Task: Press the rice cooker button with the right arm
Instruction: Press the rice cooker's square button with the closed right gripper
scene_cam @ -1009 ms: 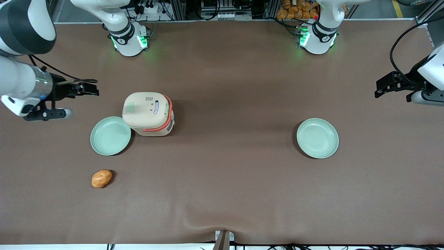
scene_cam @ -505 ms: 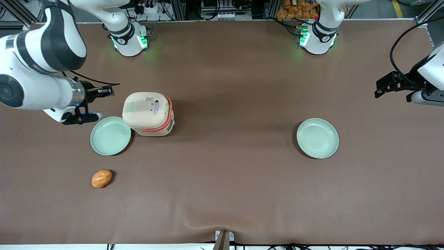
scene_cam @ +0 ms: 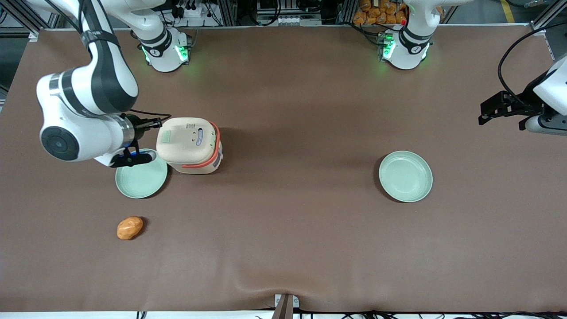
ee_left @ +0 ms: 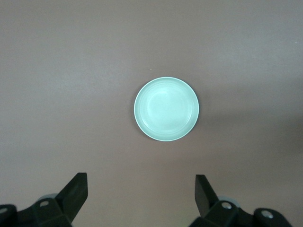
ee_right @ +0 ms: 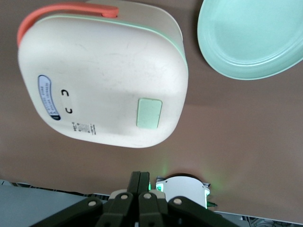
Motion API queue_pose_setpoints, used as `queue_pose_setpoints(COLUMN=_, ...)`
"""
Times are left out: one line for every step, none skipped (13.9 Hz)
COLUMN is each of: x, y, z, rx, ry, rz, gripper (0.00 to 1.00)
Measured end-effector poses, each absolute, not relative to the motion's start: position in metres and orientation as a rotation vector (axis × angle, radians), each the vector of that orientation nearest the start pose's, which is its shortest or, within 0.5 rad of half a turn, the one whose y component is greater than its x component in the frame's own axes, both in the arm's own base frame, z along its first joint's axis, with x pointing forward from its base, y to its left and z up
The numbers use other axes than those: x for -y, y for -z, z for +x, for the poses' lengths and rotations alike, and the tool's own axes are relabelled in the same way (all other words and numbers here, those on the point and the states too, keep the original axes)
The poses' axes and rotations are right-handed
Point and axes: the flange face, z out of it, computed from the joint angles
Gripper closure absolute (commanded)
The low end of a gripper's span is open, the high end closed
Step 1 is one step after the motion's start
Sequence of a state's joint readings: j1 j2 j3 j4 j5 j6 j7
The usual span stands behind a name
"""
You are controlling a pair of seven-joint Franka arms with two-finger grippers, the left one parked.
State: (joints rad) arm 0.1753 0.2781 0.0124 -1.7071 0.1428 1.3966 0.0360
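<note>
The press is not yet made. The rice cooker (scene_cam: 189, 145) stands on the brown table (scene_cam: 301, 230) toward the working arm's end, lid down and closed, its orange handle band running along the edge nearest the parked arm's end. The button (scene_cam: 166, 136), a small pale green pad, lies on the cream lid by the edge that faces the working arm, well apart from the blue-and-white oval label (scene_cam: 200, 136).

The right arm (scene_cam: 84, 115) reaches in low, and its end effector (scene_cam: 153, 122) hovers just beside the cooker's lid edge, close to the button but not over it. In the right wrist view the end effector (ee_right: 138, 182) has its fingers pressed together with nothing between them, and the button (ee_right: 149, 113) sits apart from the tips, so no contact shows.

What seems left is the whole working part: carry the closed tips over the pad, push down, then lift away.

A green plate (scene_cam: 141, 173) lies just beside the cooker, nearer the front camera, with the wrist partly above it. A small orange lump (scene_cam: 130, 227) lies nearer still.
</note>
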Motion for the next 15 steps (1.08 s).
queue_pose_setpoints(x=-0.123, y=-0.389, z=0.552, rx=0.196, ry=-0.931, rz=-2.913, gripper=1.00)
queue_pose_setpoints(x=-0.123, y=-0.381, z=0.553, rx=0.193, ry=-0.952, rz=-2.908, gripper=1.00)
queue_pose_setpoints(x=-0.123, y=-0.374, z=0.553, rx=0.191, ry=-0.968, rz=-2.904, gripper=1.00)
queue_pose_setpoints(x=-0.123, y=-0.367, z=0.554, rx=0.190, ry=-0.982, rz=-2.900, gripper=1.00)
queue_pose_setpoints(x=-0.123, y=-0.362, z=0.555, rx=0.188, ry=-0.990, rz=-2.898, gripper=1.00)
queue_pose_setpoints(x=-0.123, y=-0.357, z=0.556, rx=0.186, ry=-0.994, rz=-2.897, gripper=1.00)
queue_pose_setpoints(x=-0.123, y=-0.352, z=0.556, rx=0.185, ry=-1.002, rz=-2.896, gripper=1.00)
queue_pose_setpoints(x=-0.123, y=-0.348, z=0.557, rx=0.184, ry=-1.010, rz=-2.893, gripper=1.00)
queue_pose_setpoints(x=-0.123, y=-0.345, z=0.557, rx=0.183, ry=-1.018, rz=-2.891, gripper=1.00)
queue_pose_setpoints(x=-0.123, y=-0.342, z=0.557, rx=0.183, ry=-1.025, rz=-2.890, gripper=1.00)
queue_pose_setpoints(x=-0.124, y=-0.340, z=0.557, rx=0.184, ry=-1.027, rz=-2.889, gripper=1.00)
queue_pose_setpoints(x=-0.124, y=-0.339, z=0.558, rx=0.184, ry=-1.021, rz=-2.891, gripper=1.00)
queue_pose_setpoints(x=-0.125, y=-0.338, z=0.559, rx=0.184, ry=-1.010, rz=-2.894, gripper=1.00)
queue_pose_setpoints(x=-0.125, y=-0.337, z=0.560, rx=0.183, ry=-0.999, rz=-2.898, gripper=1.00)
queue_pose_setpoints(x=-0.125, y=-0.335, z=0.561, rx=0.182, ry=-0.994, rz=-2.899, gripper=1.00)
